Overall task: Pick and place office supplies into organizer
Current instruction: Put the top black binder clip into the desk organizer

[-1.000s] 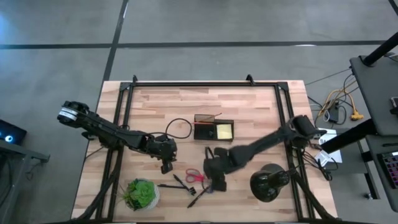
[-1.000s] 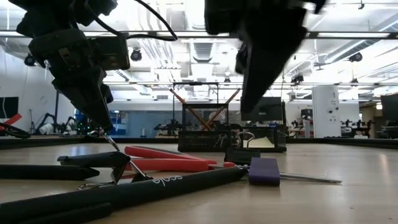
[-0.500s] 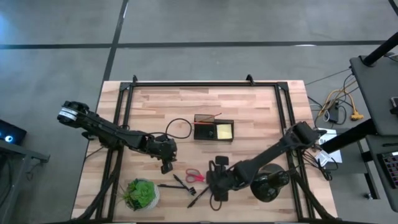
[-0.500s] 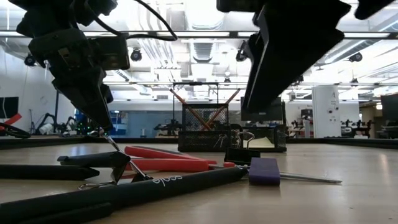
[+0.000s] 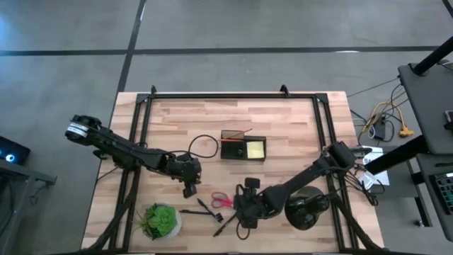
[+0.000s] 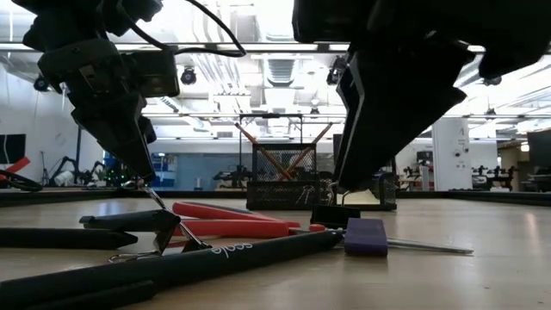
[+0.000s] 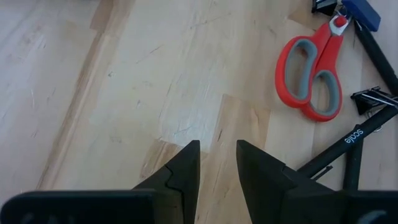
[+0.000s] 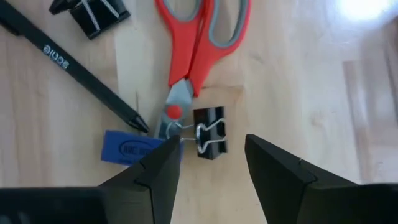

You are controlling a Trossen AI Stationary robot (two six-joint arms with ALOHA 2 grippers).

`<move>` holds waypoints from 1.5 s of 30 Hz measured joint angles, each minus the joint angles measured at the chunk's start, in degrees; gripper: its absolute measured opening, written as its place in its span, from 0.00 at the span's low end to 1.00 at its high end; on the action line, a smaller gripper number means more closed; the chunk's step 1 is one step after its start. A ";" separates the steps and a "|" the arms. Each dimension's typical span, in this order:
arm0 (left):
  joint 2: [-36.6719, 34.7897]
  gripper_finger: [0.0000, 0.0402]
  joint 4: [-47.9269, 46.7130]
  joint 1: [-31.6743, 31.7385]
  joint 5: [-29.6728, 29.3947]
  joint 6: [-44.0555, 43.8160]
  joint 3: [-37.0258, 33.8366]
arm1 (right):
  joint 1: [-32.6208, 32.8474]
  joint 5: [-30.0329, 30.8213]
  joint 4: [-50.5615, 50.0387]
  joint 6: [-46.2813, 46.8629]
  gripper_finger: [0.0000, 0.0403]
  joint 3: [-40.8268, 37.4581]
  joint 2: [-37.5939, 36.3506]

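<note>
Red-handled scissors [image 5: 221, 201] [image 8: 199, 43] lie flat on the table near its front, among black pens [image 5: 195, 211] [image 8: 74, 68], small black clips [image 8: 210, 132] [image 7: 373, 99] and a small purple-blue piece [image 8: 134, 148] [image 6: 366, 235]. My right gripper [image 8: 212, 144] [image 5: 243, 212] hangs open, pointing steeply down, with a black clip just ahead of its fingertips; in the low view its tips [image 6: 347, 182] stay above that clip. My left gripper [image 7: 217, 152] [image 5: 190, 190] hovers open over bare wood left of the scissors. The black mesh organizer [image 5: 243, 147] stands farther back with a yellow pad inside.
A green potted plant [image 5: 159, 221] stands at the front left. A round black domed object [image 5: 306, 209] sits right of my right gripper. A black cable loop [image 5: 204, 145] lies left of the organizer. Bare wood spreads across the far half of the table [image 5: 212, 113].
My right gripper has moved toward the table's near edge and come down over the clip beside the scissors' tip, its wrist turning a little. The left arm and the supplies have stayed put.
</note>
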 joint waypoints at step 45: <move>0.00 0.22 0.03 0.00 0.21 -0.15 -0.02 | -8.68 15.17 -0.90 19.40 0.02 0.01 -6.66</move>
